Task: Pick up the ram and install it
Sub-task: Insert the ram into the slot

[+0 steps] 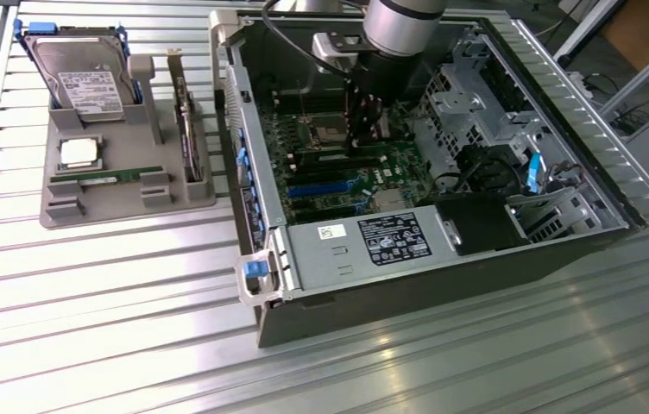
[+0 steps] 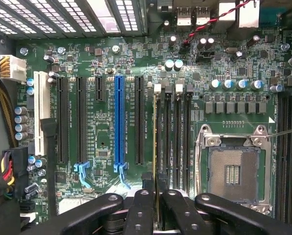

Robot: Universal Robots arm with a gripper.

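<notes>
The ribbed metal surface (image 1: 94,302) is gleaming under glare. The matt grey plastic tray (image 1: 129,203) is looking smooth. The motherboard (image 2: 102,73) is showing glossy green; the claw (image 2: 156,205) is showing matt black.

An open computer case (image 1: 417,164) lies on the slatted metal worktop (image 1: 106,319), its motherboard (image 1: 348,164) facing up. The arm (image 1: 406,26) reaches down into the case from twelve o'clock, its tool (image 1: 362,129) low over the board by the empty processor socket (image 1: 330,134). At nine o'clock from the case sits a grey holder tray (image 1: 72,211) with a hard drive (image 1: 83,82), a square silver processor (image 1: 80,153), an upright card (image 1: 190,129) and the ram (image 1: 111,178).
</notes>
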